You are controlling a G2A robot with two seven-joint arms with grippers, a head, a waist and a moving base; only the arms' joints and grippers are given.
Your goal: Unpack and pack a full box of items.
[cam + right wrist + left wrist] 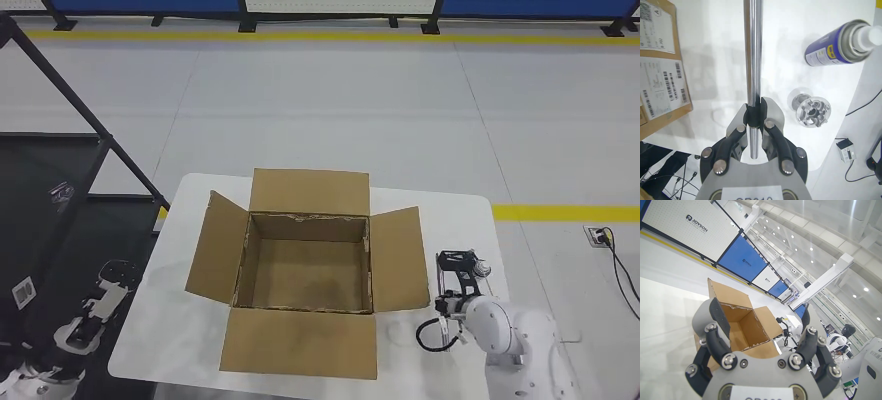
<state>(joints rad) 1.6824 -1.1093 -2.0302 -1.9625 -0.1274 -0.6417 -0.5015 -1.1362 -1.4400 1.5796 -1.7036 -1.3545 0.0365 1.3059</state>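
Brown cardboard makes up the task's box [299, 343], which sits in the middle of the white desk [190, 340] with all four flaps folded outward, so that the top view looks straight down at its inner walls and floor. The right gripper [754, 107] is over the near right part of the desk, just right of the box's right flap, and its two black fingers [763, 106] are clamped on a polished steel rod [753, 47]. The rod runs lengthwise between the fingers, a short end reaching back toward the wrist and the long end stretching out past the fingertips above the desk. Beside the right gripper, on the desk right of the box, a blue spray can [831, 50] with a white cap stands upright, and close to it sits a silver metal hub [811, 111] with a round flange, apart from the can. White barcode labels [659, 75] cover the outer face of the flap next to the right gripper. The left gripper [761, 311] is off the left side of the desk, its fingers spread wide apart with nothing between them, facing the box across the desk.
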